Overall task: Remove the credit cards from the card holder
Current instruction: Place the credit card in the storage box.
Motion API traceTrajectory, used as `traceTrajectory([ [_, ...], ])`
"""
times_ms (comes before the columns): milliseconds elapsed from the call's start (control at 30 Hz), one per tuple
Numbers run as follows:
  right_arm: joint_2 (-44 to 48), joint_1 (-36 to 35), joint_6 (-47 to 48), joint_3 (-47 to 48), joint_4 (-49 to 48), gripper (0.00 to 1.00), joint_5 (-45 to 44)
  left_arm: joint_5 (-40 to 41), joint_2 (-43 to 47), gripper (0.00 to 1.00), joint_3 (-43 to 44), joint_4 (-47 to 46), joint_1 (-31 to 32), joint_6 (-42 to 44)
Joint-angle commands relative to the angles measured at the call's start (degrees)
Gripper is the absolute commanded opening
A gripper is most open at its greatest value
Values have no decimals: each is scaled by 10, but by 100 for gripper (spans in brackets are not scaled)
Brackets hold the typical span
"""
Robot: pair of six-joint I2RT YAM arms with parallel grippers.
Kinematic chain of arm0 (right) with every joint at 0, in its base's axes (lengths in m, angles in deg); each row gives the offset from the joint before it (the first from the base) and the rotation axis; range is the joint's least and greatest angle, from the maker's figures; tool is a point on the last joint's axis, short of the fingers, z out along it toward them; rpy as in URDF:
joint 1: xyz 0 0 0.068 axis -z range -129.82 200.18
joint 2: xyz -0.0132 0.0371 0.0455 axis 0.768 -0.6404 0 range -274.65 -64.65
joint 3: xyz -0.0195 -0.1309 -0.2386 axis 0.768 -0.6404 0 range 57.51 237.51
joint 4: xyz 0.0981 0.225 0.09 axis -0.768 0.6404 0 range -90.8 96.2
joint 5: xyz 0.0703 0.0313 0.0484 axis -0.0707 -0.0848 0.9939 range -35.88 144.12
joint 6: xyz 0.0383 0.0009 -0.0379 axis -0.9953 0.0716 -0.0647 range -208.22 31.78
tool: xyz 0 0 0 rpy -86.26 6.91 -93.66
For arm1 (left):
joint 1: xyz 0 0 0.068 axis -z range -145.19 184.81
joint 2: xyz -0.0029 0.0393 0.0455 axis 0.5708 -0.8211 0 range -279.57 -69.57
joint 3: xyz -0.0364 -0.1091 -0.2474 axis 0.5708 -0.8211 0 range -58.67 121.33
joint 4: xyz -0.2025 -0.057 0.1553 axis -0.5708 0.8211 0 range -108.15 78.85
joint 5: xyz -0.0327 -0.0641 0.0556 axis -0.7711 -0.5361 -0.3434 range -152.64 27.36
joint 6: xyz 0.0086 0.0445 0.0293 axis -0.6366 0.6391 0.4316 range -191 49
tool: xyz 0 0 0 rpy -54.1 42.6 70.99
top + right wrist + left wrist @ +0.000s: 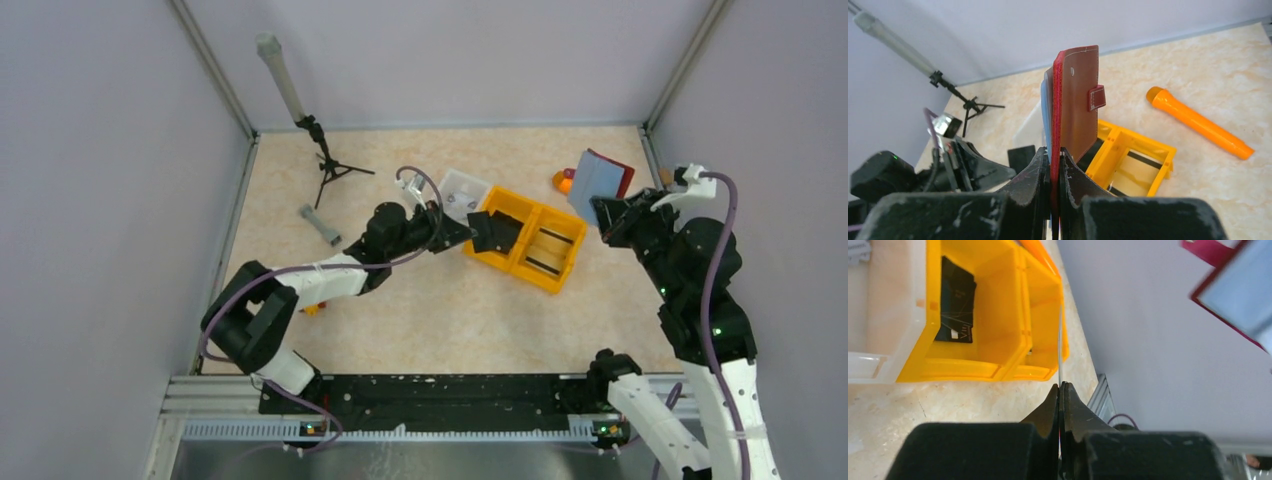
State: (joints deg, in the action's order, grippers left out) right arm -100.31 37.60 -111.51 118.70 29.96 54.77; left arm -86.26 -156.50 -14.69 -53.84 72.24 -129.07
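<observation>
- Left gripper (478,232): the jaws are pressed together on a thin card (1060,340). The left wrist view shows this card edge-on, standing out past the fingertips.
- Position of the held card: it is over the orange tray (560,275), at the end of the tray nearest the white tray (462,184). The views do not show whether the card touches the tray.
- Second item: a dark card (955,300) lies flat on the floor of the compartment next to the white tray.
- Right gripper (1055,152): the jaws are pinched tight on the lower edge of the card holder (1075,110).
- Card holder: it is held upright off the table (430,310), at the far right and beyond the right end of the orange tray.
- Holder faces: the dark red outer face carries the strap tab (1096,97). From above, a pale blue-grey inner face shows. The views do not show whether any cards sit inside.
- Separation: the holder and the left gripper are well apart, with the orange tray between them.
- Other items: an orange cylinder (1198,122) lies on the table near the far right corner. A tripod (335,172) stands at the far left.
</observation>
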Motion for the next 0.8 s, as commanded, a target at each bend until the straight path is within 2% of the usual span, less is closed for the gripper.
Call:
traceTrajectory([
  [0, 8, 2, 3, 32, -14, 0, -45, 192, -48, 0, 34, -59, 52, -76],
  [100, 15, 2, -3, 28, -21, 0, -42, 294, -79, 0, 91, 3, 91, -65],
  [167, 21, 2, -2, 26, -23, 0, -42, 301, -110, 0, 178, 87, 105, 27],
  [233, 25, 2, 4, 30, -19, 0, -44, 291, -148, 0, 282, 210, 115, 151],
  [333, 30, 2, 21, 42, -6, 0, -53, 278, -174, 0, 348, 298, 116, 299],
  [467, 40, 2, 43, 56, 8, 0, -71, 259, -180, 0, 370, 348, 117, 499],
  [600, 61, 2, 53, 47, 3, 0, -92, 264, -166, 0, 360, 346, 129, 688],
  [667, 68, 2, 54, 41, -1, 0, -93, 221, -161, 0, 349, 351, 137, 807],
  [767, 64, 2, 55, 41, 4, 0, -90, 230, -175, 0, 365, 406, 142, 934],
])
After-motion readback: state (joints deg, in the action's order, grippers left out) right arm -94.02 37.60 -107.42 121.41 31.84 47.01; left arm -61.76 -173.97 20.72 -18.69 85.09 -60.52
